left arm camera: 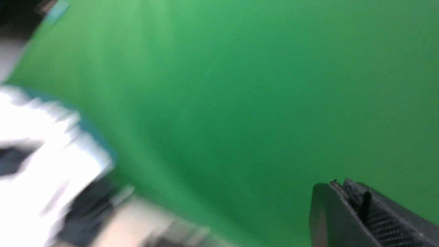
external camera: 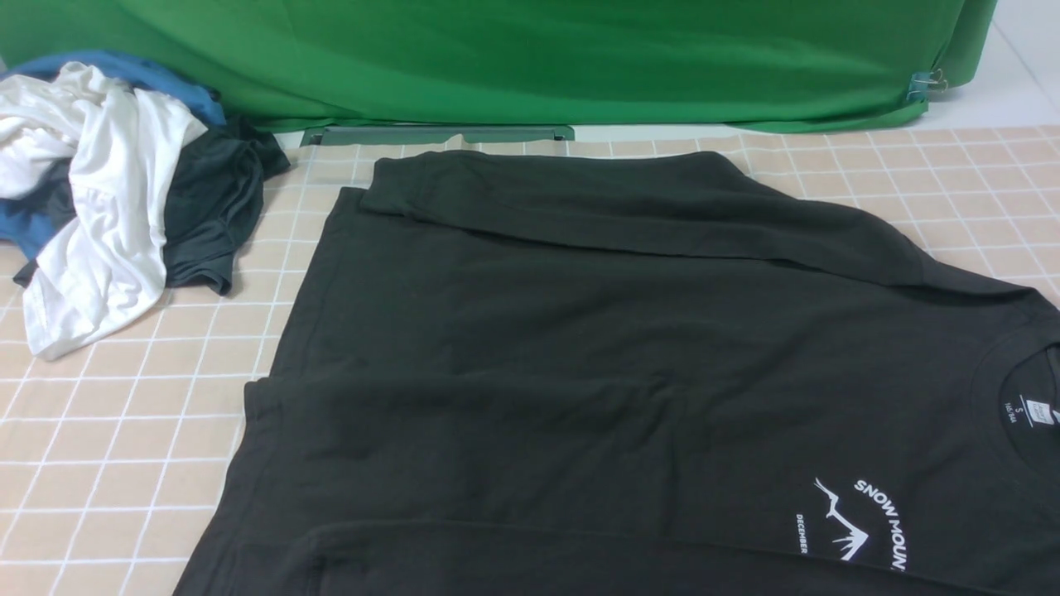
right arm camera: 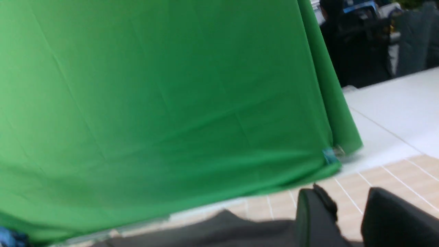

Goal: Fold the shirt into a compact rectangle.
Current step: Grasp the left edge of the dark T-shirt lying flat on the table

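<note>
Your large black cotton T-shirt lies long axis 9-to-3 on the tiled bench, collar at 3; right tool, spread, looks nearer; left tool pressed together.

The left gripper is showing matte black fingers with a mesh-textured pad inside the claw; the right gripper is showing two smooth, rounded black fingers.
</note>
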### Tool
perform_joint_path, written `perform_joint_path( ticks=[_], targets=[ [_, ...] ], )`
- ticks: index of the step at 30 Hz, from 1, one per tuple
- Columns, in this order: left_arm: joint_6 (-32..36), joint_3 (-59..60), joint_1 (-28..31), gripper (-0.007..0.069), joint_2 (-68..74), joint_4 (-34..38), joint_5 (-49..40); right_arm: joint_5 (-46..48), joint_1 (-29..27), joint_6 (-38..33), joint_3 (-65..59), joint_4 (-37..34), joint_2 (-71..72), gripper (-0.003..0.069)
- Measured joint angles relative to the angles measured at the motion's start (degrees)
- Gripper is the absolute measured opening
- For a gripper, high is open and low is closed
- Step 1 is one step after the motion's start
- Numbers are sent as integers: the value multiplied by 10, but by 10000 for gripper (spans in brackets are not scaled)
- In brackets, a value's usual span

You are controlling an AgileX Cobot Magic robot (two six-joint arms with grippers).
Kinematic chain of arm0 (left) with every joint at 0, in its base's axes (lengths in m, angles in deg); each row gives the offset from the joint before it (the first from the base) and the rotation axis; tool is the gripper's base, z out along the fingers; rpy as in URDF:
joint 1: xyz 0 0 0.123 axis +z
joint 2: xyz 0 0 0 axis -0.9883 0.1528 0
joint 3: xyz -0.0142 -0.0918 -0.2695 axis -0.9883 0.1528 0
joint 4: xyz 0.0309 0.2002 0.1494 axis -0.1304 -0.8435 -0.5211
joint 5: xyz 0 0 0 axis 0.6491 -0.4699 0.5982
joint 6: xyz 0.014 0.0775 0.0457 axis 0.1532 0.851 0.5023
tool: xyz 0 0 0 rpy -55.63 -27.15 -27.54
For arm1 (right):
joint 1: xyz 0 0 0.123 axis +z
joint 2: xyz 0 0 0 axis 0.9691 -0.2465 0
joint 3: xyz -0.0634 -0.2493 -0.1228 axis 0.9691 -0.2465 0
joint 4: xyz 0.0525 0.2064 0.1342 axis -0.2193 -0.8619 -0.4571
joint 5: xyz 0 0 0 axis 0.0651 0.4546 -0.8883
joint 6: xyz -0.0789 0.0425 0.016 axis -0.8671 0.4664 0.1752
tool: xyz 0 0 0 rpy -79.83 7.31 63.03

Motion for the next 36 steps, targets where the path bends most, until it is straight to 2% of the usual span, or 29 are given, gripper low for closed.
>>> perform_joint_path(
  ticks=[1, 2, 4, 6, 9, 11, 13, 15, 17, 18, 20, 24, 30, 34, 36],
  targets=[
    [28, -17, 0, 22, 21, 5, -21, 0, 0, 1, 0, 0, 0, 247],
    [98, -52, 0, 22, 71, 32, -101, -1, 0, 5, 0, -1, 0, 247],
    [190, -90, 0, 22, 144, 73, -189, -2, 0, 7, 0, -1, 0, 247],
    [258, -109, 0, 22, 214, 109, -254, -16, 0, 8, 0, -2, 0, 247],
    [315, -112, 0, 22, 297, 133, -304, -34, 1, 22, 2, -2, 0, 232],
    [335, -111, 0, 22, 341, 135, -320, 0, 5, 37, 23, -2, -2, 178],
    [347, -111, 0, 22, 380, 137, -325, 76, 18, 40, 72, -2, -19, 87],
    [355, -111, -6, 17, 405, 134, -326, 147, 39, 21, 133, -2, -55, 45],
    [357, -111, -24, 15, 430, 129, -326, 226, 66, -11, 196, -2, -111, 39],
    [357, -111, -27, 15, 432, 129, -326, 234, 70, -13, 203, -2, -117, 39],
    [357, -111, -67, 15, 463, 128, -325, 339, 113, -45, 280, -2, -207, 39],
    [332, -111, -124, 15, 512, 118, -317, 455, 176, -100, 360, -2, -325, 39],
    [335, -111, -145, 26, 573, 108, -290, 472, 255, -117, 390, -2, -430, 39],
    [340, -111, -146, 127, 603, 72, -287, 456, 293, -114, 390, -4, -462, 41],
    [342, -111, -147, 201, 612, 58, -288, 448, 304, -113, 390, -4, -469, 42]
  ],
)
